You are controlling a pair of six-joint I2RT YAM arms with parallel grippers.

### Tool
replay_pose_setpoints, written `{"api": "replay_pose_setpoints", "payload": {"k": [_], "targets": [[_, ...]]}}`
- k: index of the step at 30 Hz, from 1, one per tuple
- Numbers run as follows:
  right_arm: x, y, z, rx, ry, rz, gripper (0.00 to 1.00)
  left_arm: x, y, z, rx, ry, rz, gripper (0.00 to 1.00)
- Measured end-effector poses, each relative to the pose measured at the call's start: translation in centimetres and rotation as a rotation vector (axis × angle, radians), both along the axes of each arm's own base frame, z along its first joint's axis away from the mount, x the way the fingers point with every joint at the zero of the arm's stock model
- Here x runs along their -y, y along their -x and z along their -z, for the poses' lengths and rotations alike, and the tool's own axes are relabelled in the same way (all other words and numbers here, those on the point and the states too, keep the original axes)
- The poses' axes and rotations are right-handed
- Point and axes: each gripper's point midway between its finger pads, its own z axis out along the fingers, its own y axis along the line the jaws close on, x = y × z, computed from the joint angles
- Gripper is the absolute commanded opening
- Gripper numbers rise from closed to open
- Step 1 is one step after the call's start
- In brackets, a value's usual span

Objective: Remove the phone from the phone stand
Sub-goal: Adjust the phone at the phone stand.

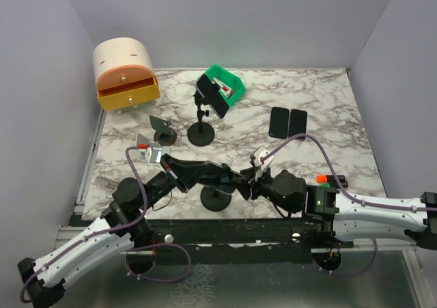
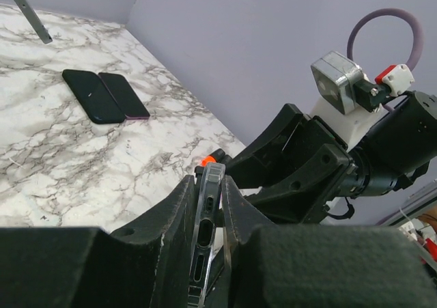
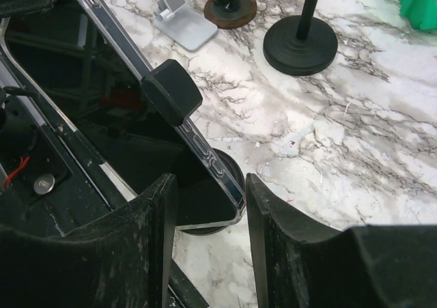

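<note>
The phone point(image 2: 203, 226), in a clear case, stands edge-on between my left gripper's point(image 2: 209, 182) black fingers, which press on both its faces. In the right wrist view the same phone point(image 3: 198, 144) slants down from the upper left, and the phone stand's black clamp point(image 3: 172, 91) grips its edge. My right gripper point(image 3: 209, 182) straddles the phone's lower corner, with a gap on each side. The stand's round base point(image 1: 217, 200) sits near the table's front edge, where both arms meet; they partly hide the phone in the top view.
A second stand point(image 1: 201, 134) carrying another phone point(image 1: 212, 95) rises behind, next to a green bin point(image 1: 229, 82). Two phones point(image 1: 287, 122) lie flat at the right. A drawer box point(image 1: 125, 74) stands back left. Two small stands point(image 1: 162, 129) sit left of centre.
</note>
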Motion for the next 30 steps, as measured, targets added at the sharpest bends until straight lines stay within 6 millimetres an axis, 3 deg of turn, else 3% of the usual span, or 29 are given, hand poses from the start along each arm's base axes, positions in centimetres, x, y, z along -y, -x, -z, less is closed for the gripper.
{"api": "replay_pose_setpoints", "payload": {"k": [8,21,30], "targets": [[-0.5,0.2,1.1,-0.068,-0.058,0.023,0.38,0.0,-0.3,-0.6,0.013,0.013,-0.014,0.06],[-1.7,0.9,2.4,-0.152,-0.108,0.013,0.36,0.3,-1.3,-1.8,0.020,0.041,-0.048,0.05],[-2.4,2.0,3.5,-0.205,-0.112,-0.037,0.35,0.5,-2.5,-1.6,-0.002,0.043,-0.092,0.05]]}}
